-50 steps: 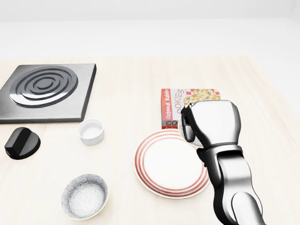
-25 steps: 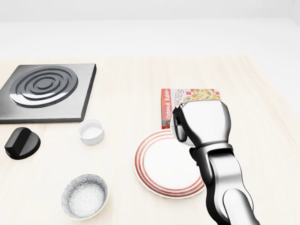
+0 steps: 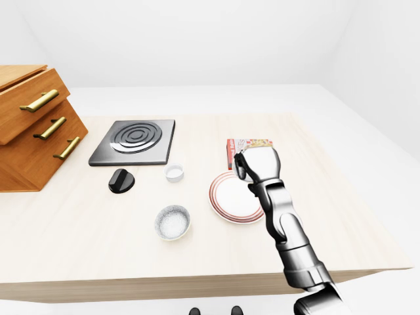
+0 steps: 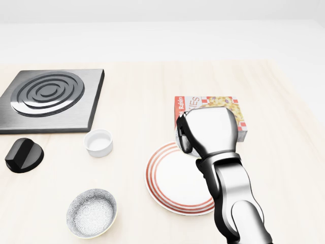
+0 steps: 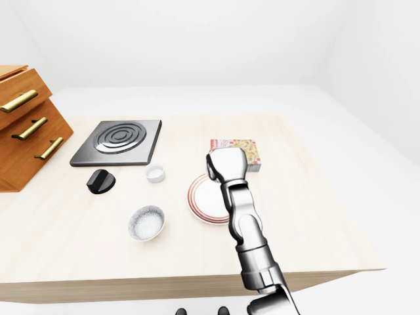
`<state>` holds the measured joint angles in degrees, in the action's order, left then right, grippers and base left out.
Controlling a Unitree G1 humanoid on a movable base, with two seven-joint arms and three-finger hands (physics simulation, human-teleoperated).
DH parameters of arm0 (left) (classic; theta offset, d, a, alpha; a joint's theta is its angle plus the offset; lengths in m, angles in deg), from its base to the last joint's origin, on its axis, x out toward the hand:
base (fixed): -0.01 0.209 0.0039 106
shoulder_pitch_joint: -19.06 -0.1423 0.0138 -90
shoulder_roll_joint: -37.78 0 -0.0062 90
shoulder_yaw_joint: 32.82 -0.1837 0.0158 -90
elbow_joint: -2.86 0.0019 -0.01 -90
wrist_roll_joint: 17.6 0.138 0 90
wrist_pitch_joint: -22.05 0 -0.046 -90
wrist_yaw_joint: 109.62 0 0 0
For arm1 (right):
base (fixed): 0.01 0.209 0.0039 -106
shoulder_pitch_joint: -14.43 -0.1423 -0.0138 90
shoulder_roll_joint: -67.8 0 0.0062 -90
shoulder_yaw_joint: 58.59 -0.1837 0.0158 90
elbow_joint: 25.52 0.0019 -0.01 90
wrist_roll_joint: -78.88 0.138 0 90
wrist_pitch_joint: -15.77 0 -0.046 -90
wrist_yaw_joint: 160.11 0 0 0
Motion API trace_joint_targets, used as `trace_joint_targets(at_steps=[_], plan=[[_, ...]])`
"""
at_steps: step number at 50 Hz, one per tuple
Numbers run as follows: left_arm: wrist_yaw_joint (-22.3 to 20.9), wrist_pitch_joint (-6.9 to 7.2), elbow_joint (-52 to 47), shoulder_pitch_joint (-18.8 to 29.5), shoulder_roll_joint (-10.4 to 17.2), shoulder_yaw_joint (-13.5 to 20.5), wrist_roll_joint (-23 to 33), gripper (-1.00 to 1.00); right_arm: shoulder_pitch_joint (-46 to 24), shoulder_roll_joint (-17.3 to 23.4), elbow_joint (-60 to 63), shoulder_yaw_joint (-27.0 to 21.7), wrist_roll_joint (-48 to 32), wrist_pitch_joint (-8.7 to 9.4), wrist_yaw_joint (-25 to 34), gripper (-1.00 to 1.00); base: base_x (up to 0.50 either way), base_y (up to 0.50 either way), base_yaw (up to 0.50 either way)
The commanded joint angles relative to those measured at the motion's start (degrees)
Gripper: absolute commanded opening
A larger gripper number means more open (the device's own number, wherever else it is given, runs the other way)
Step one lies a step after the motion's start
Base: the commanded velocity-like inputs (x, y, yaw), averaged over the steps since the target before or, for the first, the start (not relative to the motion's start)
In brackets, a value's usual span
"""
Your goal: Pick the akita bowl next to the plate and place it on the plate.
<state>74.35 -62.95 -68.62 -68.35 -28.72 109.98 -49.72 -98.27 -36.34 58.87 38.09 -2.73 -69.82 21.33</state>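
Note:
A speckled grey akita bowl (image 4: 91, 212) stands upright on the pale wooden table, at the lower left of the head view. To its right lies the white plate (image 4: 172, 178) with red rings. My right hand (image 4: 184, 138) hovers over the plate's upper right rim with its silver back toward the camera. Its dark fingers (image 4: 182, 131) point down and to the left, closed on the rim of a second grey bowl. About a plate's width separates the hand from the bowl on the table. My left hand is in none of the views.
A cookie box (image 4: 190, 104) lies just beyond the plate, partly behind my hand. A small white ramekin (image 4: 98, 143) sits left of the plate, with a black rounded object (image 4: 23, 154) further left. A stove burner (image 4: 48, 96) is at the upper left, and a wooden drawer cabinet (image 3: 33, 131) at the far left.
My right hand has moved left across the head view, from the plate's right side to over its upper right rim. The bowl on the table and the other things have not moved.

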Motion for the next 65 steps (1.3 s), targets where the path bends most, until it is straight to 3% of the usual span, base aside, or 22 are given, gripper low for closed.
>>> trace_joint_targets(at_steps=[1,65], plan=[[0.0,0.0,0.5,0.3,0.1,-0.2,0.1,1.0,-0.6,-0.9,-1.0,0.8,-0.8,-0.42,-1.0,-1.0,0.0,0.0,0.0],[0.2,0.0,0.3,0.1,0.2,-0.2,-0.1,1.0,1.6,-2.6,-9.9,2.9,1.6,-0.38,-8.7,-1.0,0.0,0.0,0.0]])
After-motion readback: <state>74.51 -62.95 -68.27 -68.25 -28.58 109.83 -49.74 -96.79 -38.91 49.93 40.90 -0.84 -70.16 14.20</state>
